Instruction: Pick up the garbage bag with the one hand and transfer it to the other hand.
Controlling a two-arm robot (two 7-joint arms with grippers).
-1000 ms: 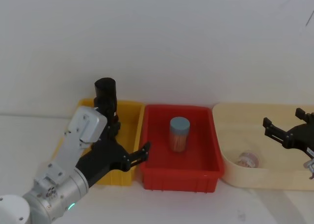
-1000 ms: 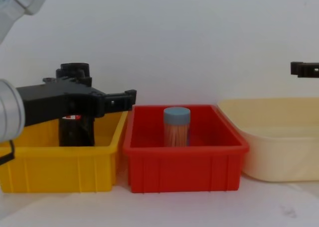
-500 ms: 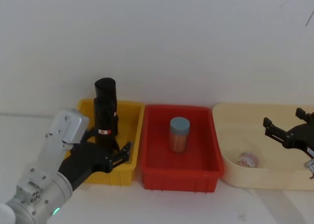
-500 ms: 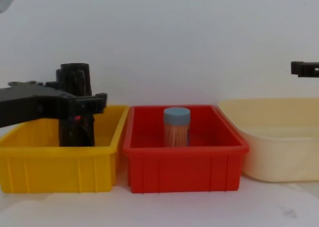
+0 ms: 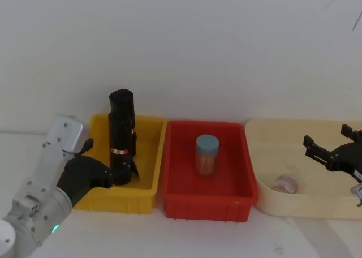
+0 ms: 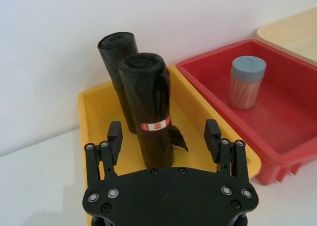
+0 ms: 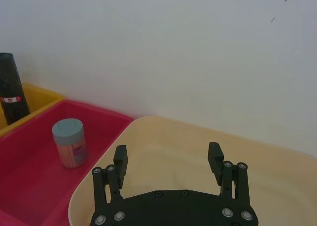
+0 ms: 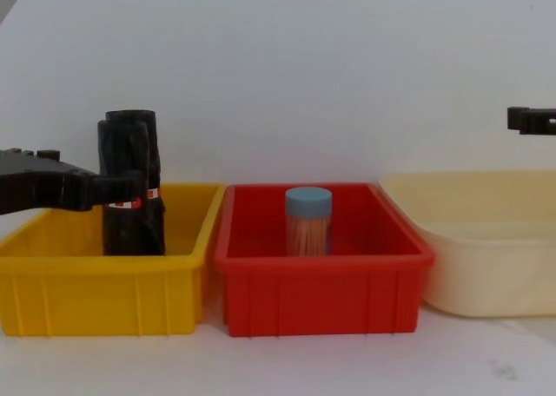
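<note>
Left gripper (image 6: 164, 128): jaws apart, lower centre.
Garbage bag (image 6: 148, 107): glossy black roll; wrist view revealed two.
Right gripper (image 7: 167, 150): spread apart.

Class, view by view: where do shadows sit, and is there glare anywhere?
Head view: soft, even light, thin shadow under the red bin, no glare. Left wrist view: dull sheen on the front garbage bag roll, small glints on screws of the left claw. Chest view: front of the yellow bin evenly lit, faint shadow on the table beneath.
</note>
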